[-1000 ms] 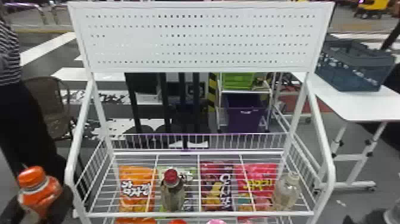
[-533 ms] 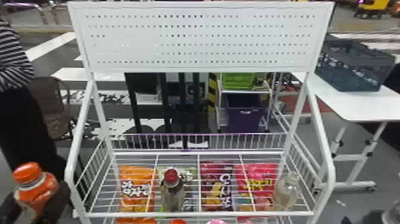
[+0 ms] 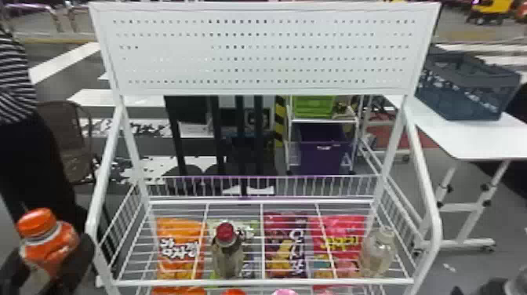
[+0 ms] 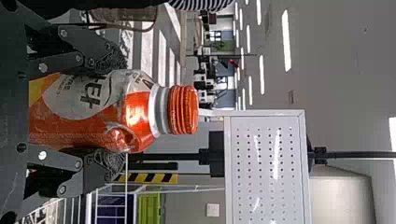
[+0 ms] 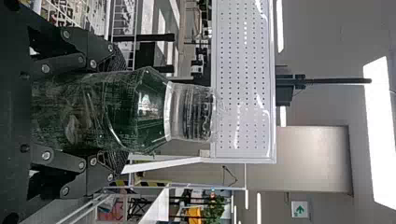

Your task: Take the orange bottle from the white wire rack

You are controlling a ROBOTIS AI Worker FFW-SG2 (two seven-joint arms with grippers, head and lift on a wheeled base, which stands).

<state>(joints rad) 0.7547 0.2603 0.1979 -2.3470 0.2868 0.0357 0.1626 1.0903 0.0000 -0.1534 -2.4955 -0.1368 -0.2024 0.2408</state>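
Observed orange bottle (image 3: 59, 241) cap up beyond rack's (image 3: 262, 281) left edge, clamped by left gripper (image 3: 51, 261), closed to bottle width. Observed clear bottle (image 5: 140, 112) clamped likewise by right gripper (image 3: 492, 288), beyond front right corner. On rack, noted red-capped bottle (image 3: 227, 257) near front edge, pale bottle (image 3: 376, 255) near front right corner.

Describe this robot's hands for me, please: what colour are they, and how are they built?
The left hand and right hand look alike: black to dark grey, each with two opposed fingers on jointed, angular links. Round silver-coloured screw heads dot those joints. The finger pads are dark too, with a fine, net-like texture.
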